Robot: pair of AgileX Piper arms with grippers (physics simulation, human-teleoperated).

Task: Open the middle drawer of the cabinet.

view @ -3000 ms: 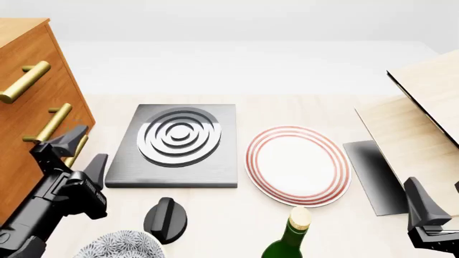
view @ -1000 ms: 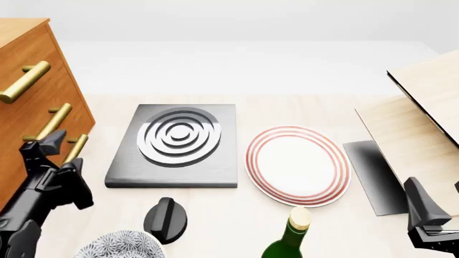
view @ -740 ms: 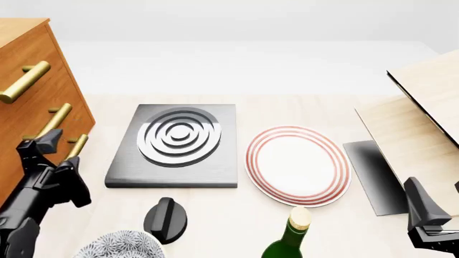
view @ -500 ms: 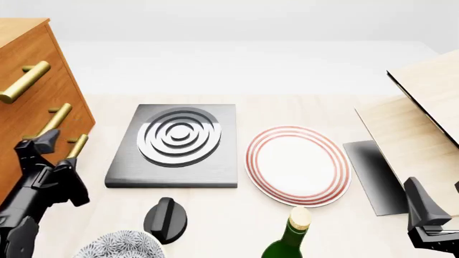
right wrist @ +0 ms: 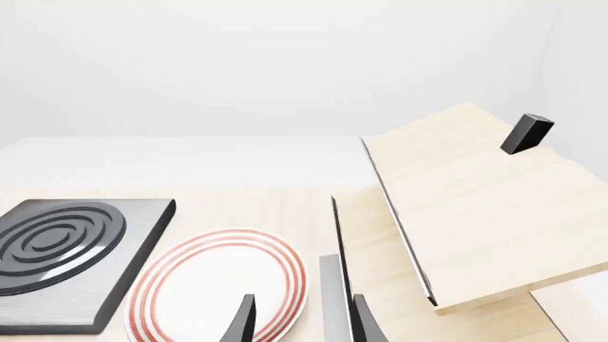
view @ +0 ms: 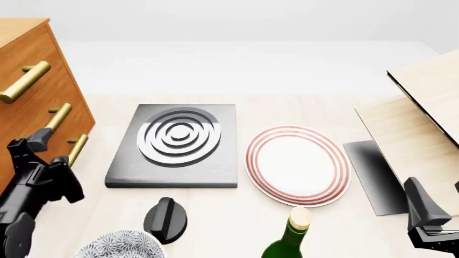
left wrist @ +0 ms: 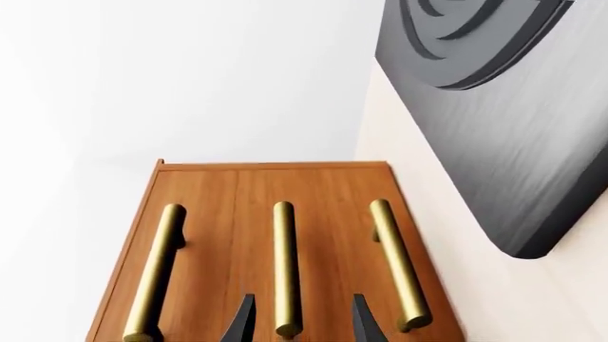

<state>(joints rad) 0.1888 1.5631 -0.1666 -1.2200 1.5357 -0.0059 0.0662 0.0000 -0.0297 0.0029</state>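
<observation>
The orange-brown cabinet [view: 29,107] stands at the table's left edge with three brass bar handles. The middle drawer [left wrist: 285,214] lies flush with the drawer fronts on either side of it. Its handle [view: 55,121] runs between the other two. My left gripper [view: 49,151] is open right in front of the cabinet. In the left wrist view its fingertips [left wrist: 243,320] sit on either side of the near end of the middle handle [left wrist: 283,267], not closed on it. My right gripper [right wrist: 299,324] is open and holds nothing, low at the front right [view: 428,217].
A black ringed hob plate [view: 176,142] lies beside the cabinet, with a red-rimmed white plate [view: 298,164] to its right. A black knob [view: 165,217], a patterned bowl [view: 118,244] and a green bottle [view: 291,239] are near the front edge. Pale wood boards [view: 423,123] and a dark sheet [view: 373,172] are at right.
My left gripper has moved left, closer to the cabinet front, and now straddles the middle handle's end. The right arm has not moved.
</observation>
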